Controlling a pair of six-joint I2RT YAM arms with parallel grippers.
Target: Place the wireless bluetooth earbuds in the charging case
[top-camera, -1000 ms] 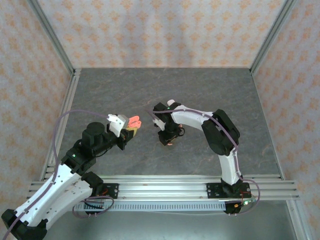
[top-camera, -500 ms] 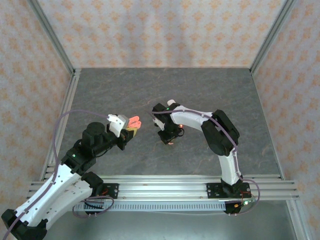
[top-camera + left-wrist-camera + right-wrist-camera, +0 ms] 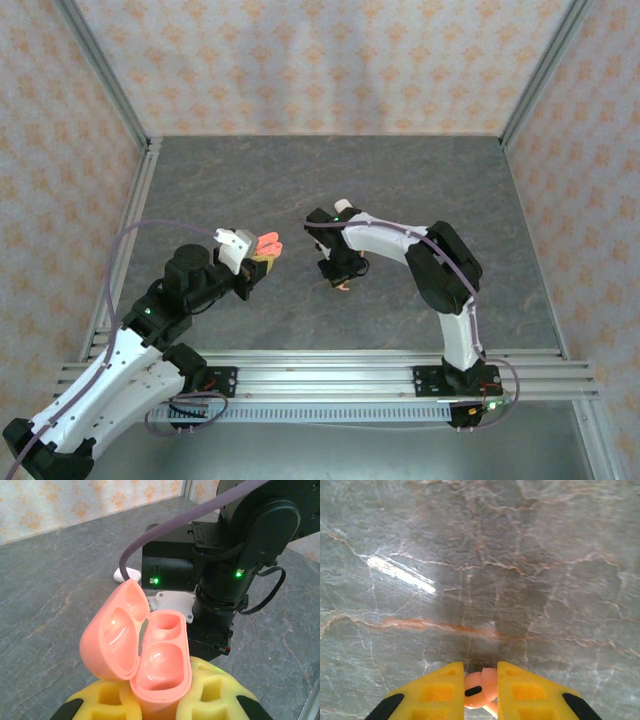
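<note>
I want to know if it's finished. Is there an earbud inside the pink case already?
No, both little wells of the open pink case are bare and empty in the left wrist view.

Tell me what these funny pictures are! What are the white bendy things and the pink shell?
Those are two robot arms bolted to a grey table. One picture looks down from above. The other two come from little cameras on the wrists, so you see the yellow fingers up close. The left gripper holds an open coral case, and both its hollows are empty. The right gripper pinches a tiny coral earbud close to the table. A small white rounded thing lies on the table near the right arm.
</note>
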